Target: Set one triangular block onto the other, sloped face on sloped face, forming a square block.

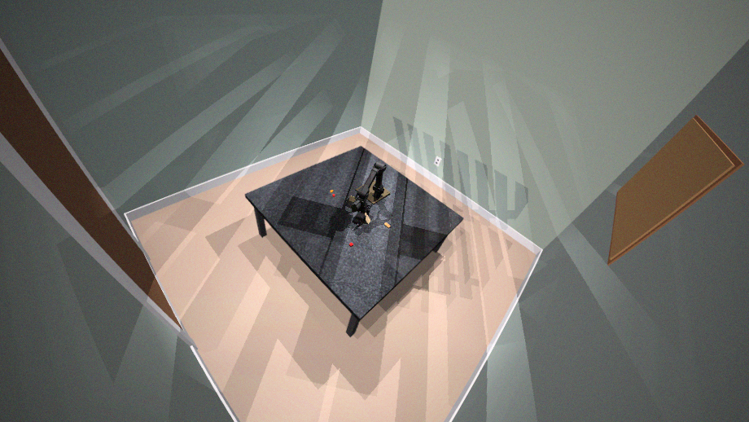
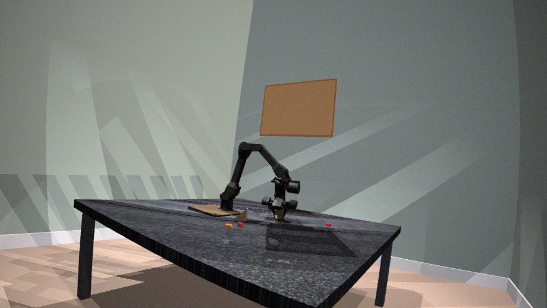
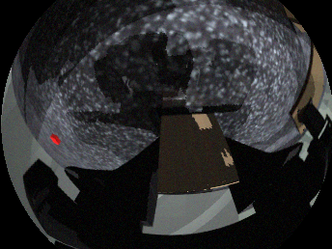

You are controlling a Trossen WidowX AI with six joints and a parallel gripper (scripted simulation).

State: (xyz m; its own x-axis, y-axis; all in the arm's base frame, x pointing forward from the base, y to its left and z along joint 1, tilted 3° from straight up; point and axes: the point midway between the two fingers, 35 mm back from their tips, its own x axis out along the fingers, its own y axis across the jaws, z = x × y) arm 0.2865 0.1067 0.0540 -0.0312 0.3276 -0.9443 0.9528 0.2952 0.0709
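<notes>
My gripper [image 2: 279, 216] [image 1: 359, 220] [image 3: 187, 139] is down at the table top [image 2: 214, 252] and shut on one tan triangular block [image 3: 193, 165] [image 2: 279, 214]. The block fills the gap between the fingers in the wrist view. Whether it still rests on the table I cannot tell. The other tan triangular block [image 2: 242, 214] stands on the table to the left of the gripper in the exterior view, just in front of the arm's base plate [image 2: 208, 209]. The two blocks are apart.
A small orange block [image 2: 228, 225] and a small red block [image 2: 239, 225] lie together near the free triangular block. Another red block [image 2: 327, 224] [image 1: 350, 243] [image 3: 54, 139] lies on the gripper's other side. An orange piece [image 1: 387, 225] lies beyond the gripper.
</notes>
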